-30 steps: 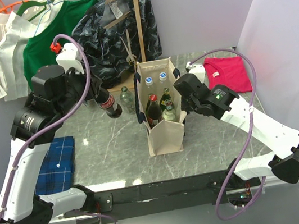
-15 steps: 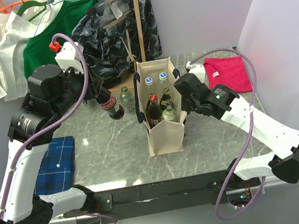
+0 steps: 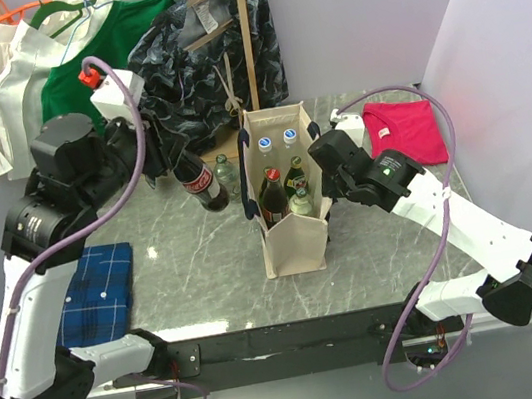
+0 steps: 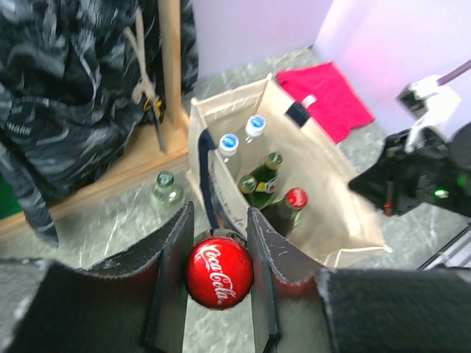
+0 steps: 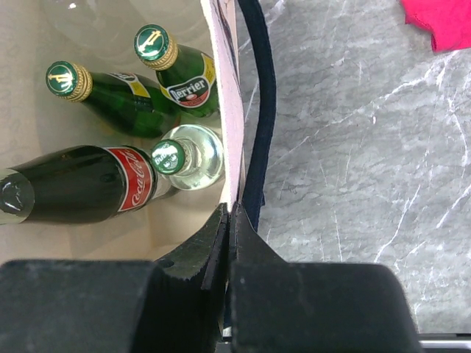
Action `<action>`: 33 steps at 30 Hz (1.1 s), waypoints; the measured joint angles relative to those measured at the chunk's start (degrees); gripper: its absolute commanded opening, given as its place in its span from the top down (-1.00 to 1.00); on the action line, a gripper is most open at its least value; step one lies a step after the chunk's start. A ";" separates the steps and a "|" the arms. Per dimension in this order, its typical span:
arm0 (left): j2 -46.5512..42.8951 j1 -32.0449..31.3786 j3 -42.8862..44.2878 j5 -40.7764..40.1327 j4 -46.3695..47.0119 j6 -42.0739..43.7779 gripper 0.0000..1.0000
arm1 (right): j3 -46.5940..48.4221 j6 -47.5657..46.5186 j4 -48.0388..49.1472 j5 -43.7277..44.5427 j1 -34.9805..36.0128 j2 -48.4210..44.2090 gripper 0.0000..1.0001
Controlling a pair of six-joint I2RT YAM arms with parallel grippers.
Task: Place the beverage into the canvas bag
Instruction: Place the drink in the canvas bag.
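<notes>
The cream canvas bag (image 3: 292,226) with navy handles stands mid-table and holds several bottles (image 3: 272,194). My left gripper (image 3: 177,168) is shut on a Coca-Cola bottle (image 3: 201,183), held in the air just left of the bag; its red cap (image 4: 218,273) sits between the fingers in the left wrist view. My right gripper (image 3: 326,186) is shut on the bag's right wall (image 5: 229,173) and pinches the rim. Inside the bag, the right wrist view shows green Perrier bottles (image 5: 173,70), a cola bottle (image 5: 88,193) and a clear bottle (image 5: 188,156).
A clear green-capped bottle (image 3: 225,176) stands on the table behind the held cola. Hanging clothes and a dark patterned garment (image 3: 208,57) on a wooden stand fill the back. A blue plaid cloth (image 3: 98,292) lies at the left, a red cloth (image 3: 407,132) at the right.
My left arm has risen and swung the cola bottle slightly right and back, tilting it more. The right gripper and the bag have not moved.
</notes>
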 measured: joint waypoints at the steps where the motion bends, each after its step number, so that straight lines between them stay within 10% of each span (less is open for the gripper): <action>1: 0.02 0.00 0.59 0.44 0.09 0.02 0.98 | 0.02 0.00 0.00 0.00 0.00 0.02 1.00; 33: 5.51 -0.07 3.91 17.44 10.16 -6.03 0.98 | -0.63 0.07 0.81 0.04 0.00 -0.31 1.00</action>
